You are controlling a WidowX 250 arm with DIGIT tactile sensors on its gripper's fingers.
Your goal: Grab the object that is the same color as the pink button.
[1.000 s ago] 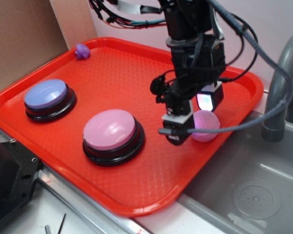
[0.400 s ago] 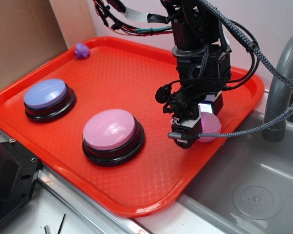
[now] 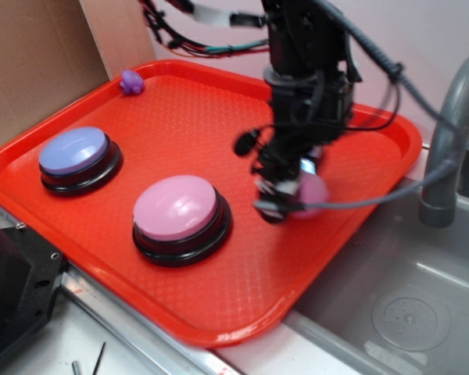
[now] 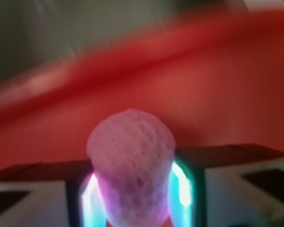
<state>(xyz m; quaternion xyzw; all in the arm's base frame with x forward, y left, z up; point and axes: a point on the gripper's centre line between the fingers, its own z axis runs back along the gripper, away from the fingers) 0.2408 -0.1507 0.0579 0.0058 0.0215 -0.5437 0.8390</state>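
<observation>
- Red tray [image 3: 219, 312] fills the scene, right edge running along the grey sink [image 3: 406, 312] on the right.
- pink button [image 3: 177, 206], big dome on black base, sits on the tray's near-middle part.
- gripper [image 3: 291, 195] is just right of the pink button, blurred in the exterior view; fingers pressed against both sides of the pink ball [image 3: 309, 194].
- wrist view: pink ball [image 4: 131, 168], dimpled, wedged between the two glowing pads [image 4: 181, 184], squeezed a bit taller than round; red tray surface behind it.
- ball looks raised off the tray or barely above it, cannot tell for sure.
- lavender-blue button [image 3: 74, 151] sits further left, well apart from the gripper.
- small purple toy [image 3: 131, 82] at the tray's far left corner.
- grey faucet [image 3: 453, 117] at the far right.
</observation>
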